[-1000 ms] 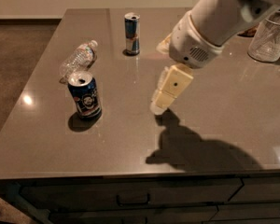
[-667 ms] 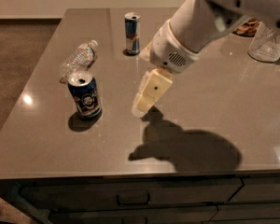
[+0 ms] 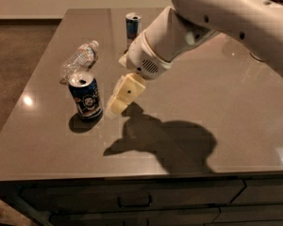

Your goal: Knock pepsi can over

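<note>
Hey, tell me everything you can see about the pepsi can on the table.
The pepsi can is dark blue with a round white-and-red logo and a silver top showing a dark opening. It looks like metal and stands upright on the grey table, near the left edge in this view. A clear water bottle lies just behind it; contact cannot be told. The gripper hangs close beside it, apparently not touching.

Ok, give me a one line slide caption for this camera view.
Gripper hanging close beside the upright pepsi can on the grey table, water bottle lying behind it, slim can farther back.
</note>
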Tool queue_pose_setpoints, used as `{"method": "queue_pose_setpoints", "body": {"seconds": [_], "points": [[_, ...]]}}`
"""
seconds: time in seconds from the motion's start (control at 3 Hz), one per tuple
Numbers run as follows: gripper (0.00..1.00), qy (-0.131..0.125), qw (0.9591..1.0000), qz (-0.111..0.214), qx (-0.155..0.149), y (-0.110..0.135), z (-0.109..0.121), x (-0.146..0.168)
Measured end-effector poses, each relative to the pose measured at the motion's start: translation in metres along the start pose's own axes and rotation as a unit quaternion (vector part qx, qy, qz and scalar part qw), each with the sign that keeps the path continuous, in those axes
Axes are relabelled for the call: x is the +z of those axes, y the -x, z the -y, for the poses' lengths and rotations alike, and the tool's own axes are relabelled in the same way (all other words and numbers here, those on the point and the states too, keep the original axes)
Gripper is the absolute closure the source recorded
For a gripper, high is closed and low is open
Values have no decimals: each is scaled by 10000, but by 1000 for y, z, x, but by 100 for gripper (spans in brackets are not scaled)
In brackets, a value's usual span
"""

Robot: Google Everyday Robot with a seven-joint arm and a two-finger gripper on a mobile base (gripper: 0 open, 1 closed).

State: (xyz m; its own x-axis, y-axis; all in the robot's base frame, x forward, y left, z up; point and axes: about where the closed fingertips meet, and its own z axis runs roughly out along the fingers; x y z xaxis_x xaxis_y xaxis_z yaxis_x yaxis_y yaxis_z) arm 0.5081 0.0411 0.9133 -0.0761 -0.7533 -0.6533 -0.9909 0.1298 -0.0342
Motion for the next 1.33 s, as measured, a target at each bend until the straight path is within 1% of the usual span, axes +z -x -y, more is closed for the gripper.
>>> {"method": "queue_pose_setpoints", "body": {"seconds": [0.33,1.0,1.33], "points": [[0,69,9996,269,96,15,-2,15],[0,189,9974,696,89,42,-9,41],[18,231,9960,861,-14,54,-14,56]]}}
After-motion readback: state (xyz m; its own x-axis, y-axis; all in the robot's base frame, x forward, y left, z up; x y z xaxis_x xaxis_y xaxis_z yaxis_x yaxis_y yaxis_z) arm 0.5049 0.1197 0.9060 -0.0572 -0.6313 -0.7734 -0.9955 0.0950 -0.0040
